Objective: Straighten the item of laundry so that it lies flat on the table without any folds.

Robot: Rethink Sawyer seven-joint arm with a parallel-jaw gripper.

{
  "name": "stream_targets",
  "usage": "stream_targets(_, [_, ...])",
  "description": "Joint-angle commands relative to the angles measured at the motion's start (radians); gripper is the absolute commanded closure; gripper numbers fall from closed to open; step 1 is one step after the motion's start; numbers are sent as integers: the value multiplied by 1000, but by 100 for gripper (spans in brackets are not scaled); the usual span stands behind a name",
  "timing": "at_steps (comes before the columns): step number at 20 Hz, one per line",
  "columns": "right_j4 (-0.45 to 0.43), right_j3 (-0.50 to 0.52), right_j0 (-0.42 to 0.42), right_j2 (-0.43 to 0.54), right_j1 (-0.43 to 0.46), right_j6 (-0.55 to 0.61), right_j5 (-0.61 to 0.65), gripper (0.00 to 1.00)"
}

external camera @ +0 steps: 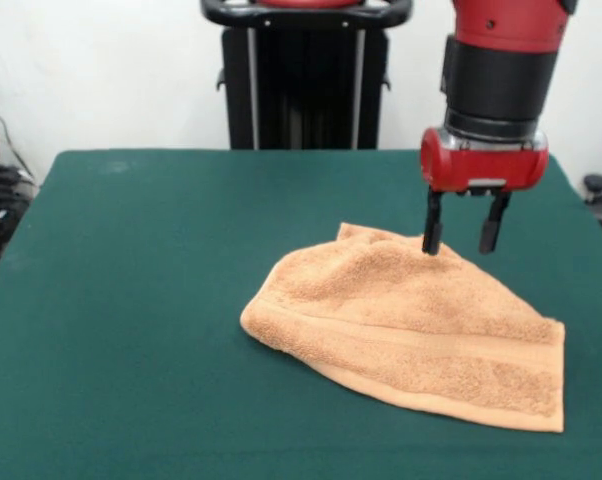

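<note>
One towel [411,330] (folded over) lies on the table [131,300]; gripper [463,238] fingers spread above it.

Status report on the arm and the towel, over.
Gripper open, empty, hanging at the towel's far edge. Towel still folded over on the table, not flat. Nothing in the way.

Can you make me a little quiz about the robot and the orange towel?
1. True or false: the towel lies perfectly flat on the green table.
2. The gripper is: A) open above the towel's far edge, B) shut on the towel, C) resting on bare table.
3. Fill in: the arm above the gripper is black and ____.

Key: 1 false, it is bunched and folded; 2 A; 3 red.
</note>
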Motion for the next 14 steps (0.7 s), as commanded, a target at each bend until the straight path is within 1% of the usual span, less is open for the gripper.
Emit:
stream_targets(1, [34,-32,9,124,51,117,15,0])
stream_targets(6, [31,-60,-2,124,68,95,53,0])
stream_targets(10, [34,-55,-26,151,65,71,68,0])
stream_targets(14, [10,-49,-19,132,47,71,65,0])
